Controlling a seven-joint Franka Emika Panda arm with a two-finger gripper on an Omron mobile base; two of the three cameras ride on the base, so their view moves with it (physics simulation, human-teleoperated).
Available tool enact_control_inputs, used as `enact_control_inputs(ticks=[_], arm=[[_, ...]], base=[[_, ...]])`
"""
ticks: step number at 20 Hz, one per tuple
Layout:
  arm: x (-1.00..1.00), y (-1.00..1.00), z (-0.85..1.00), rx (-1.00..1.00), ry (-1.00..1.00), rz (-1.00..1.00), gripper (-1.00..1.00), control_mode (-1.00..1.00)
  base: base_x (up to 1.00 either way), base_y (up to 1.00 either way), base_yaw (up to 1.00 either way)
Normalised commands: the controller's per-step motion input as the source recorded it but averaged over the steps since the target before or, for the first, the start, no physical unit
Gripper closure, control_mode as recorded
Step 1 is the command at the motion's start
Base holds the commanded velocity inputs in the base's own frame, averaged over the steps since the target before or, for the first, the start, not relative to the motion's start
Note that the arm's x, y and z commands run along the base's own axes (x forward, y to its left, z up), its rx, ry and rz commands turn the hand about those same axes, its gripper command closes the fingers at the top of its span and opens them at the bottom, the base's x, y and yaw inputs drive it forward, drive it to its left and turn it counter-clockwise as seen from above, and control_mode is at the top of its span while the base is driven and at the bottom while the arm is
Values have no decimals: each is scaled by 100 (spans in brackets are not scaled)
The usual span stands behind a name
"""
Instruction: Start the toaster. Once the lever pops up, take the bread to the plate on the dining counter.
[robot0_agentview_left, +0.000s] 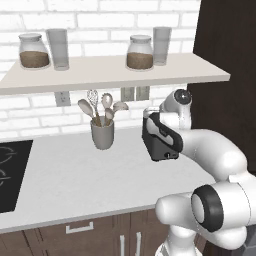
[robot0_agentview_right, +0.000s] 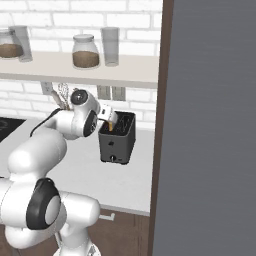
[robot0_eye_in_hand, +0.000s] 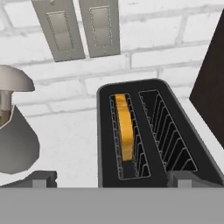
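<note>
The dark toaster (robot0_eye_in_hand: 153, 131) stands on the white worktop (robot0_agentview_left: 75, 175) by the brick wall, with its small knob (robot0_agentview_right: 113, 158) low on the near face. The yellow-orange bread (robot0_eye_in_hand: 124, 127) sits down in its left slot, and the right slot is bare. My gripper (robot0_eye_in_hand: 113, 179) hovers just above the toaster's near end, open, with the fingertips (robot0_eye_in_hand: 41, 179) spread no wider than the toaster body. From the right base view the gripper (robot0_agentview_right: 111, 121) hangs over the toaster (robot0_agentview_right: 117, 137) top. The plate and the dining counter are out of view.
A grey utensil cup (robot0_agentview_left: 102, 132) with spoons stands left of the toaster. Two wall switches (robot0_eye_in_hand: 83, 28) are behind it. A shelf (robot0_agentview_left: 100, 75) with jars hangs overhead. A tall dark cabinet (robot0_agentview_left: 230, 50) walls off the right side. The black hob (robot0_agentview_left: 10, 175) lies far left.
</note>
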Motion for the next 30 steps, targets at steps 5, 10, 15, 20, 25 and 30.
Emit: enact_control_inputs(ticks=[5,10,15,20,25,30], arm=[[20,-5,-7,0,0,10,-100,-100],[53,-20,-2,0,0,11,-100,-100],[34,-11,-6,0,0,5,-100,-100],[9,8,-21,0,-2,0,-100,-100],[16,12,-9,0,-3,0,-100,-100],[14,-9,-6,0,-4,0,-100,-100]], base=[[0,0,0],[0,0,0],[0,0,0],[0,0,0],[0,0,0],[0,0,0]])
